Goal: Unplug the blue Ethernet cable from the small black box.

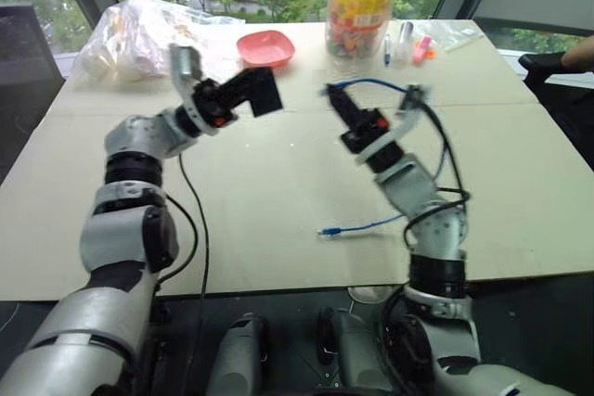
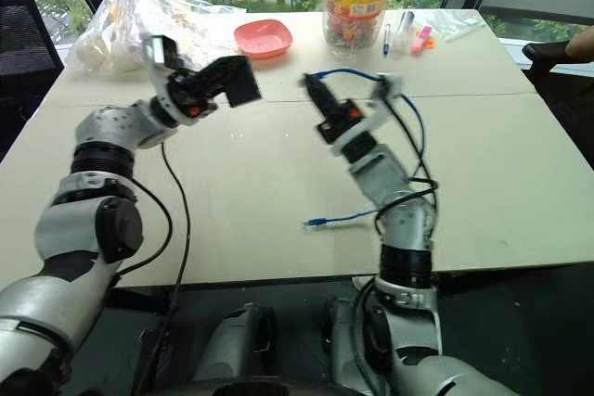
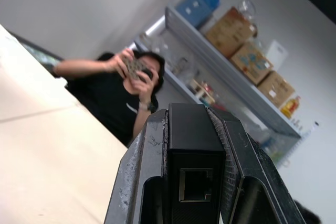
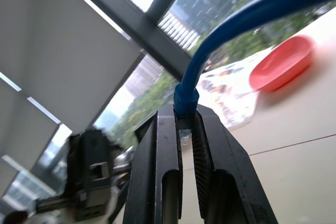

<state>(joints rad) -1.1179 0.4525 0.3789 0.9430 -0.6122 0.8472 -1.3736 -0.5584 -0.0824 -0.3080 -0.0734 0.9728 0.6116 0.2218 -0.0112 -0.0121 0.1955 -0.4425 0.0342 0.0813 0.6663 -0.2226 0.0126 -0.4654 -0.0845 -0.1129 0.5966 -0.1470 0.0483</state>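
gripping the small flat matte-black square box, the left gripper holds it above the beige table, port empty; apart, the right gripper pinches the thin bright blue ethernet cable at its plug.

Small black box in left gripper, apart from cable plug in right gripper, bowl behind on table

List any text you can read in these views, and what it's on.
None can be read.
Jar: colourful label print, too blurred.
Shelf boxes: blue markings, too small.
Black box: no marking visible.
Blue cable: no print visible.
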